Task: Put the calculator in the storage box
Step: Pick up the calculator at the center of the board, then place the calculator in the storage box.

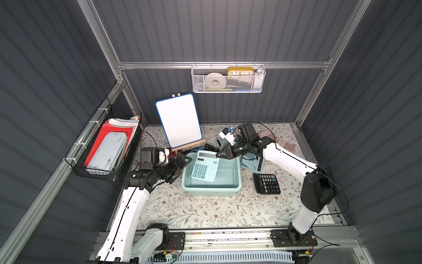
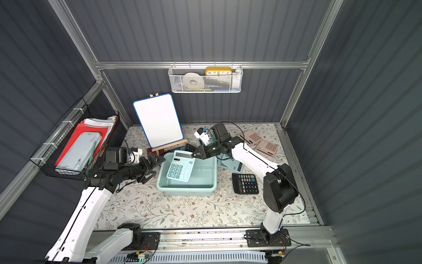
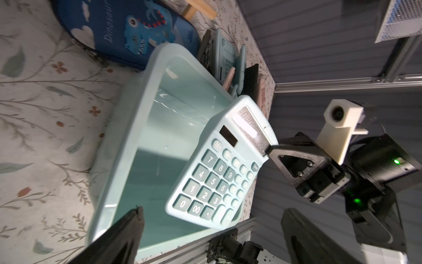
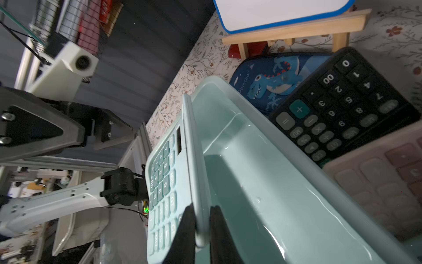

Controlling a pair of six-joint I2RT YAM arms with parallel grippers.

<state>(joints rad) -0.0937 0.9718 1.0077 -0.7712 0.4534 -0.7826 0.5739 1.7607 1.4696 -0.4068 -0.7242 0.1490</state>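
A pale teal calculator (image 1: 204, 168) (image 2: 180, 168) hangs tilted over the mint-teal storage box (image 1: 211, 190) (image 2: 186, 191), key end down over the tub and display end up above the far rim. My right gripper (image 1: 218, 155) (image 4: 201, 210) is shut on its display-end edge, one finger on each face. In the left wrist view the calculator (image 3: 219, 169) faces the camera, with the right gripper (image 3: 271, 150) pinching its top. My left gripper (image 1: 181, 170) (image 3: 212, 211) stands wide open beside the box's left wall, holding nothing.
A black calculator (image 1: 266, 184) lies right of the box. More calculators (image 1: 252, 162) and a dinosaur pencil case (image 3: 127, 29) crowd behind it. A whiteboard on an easel (image 1: 179, 121) stands at the back. A black wire basket (image 1: 102, 148) and a white mesh basket (image 1: 228, 78) hang on the walls.
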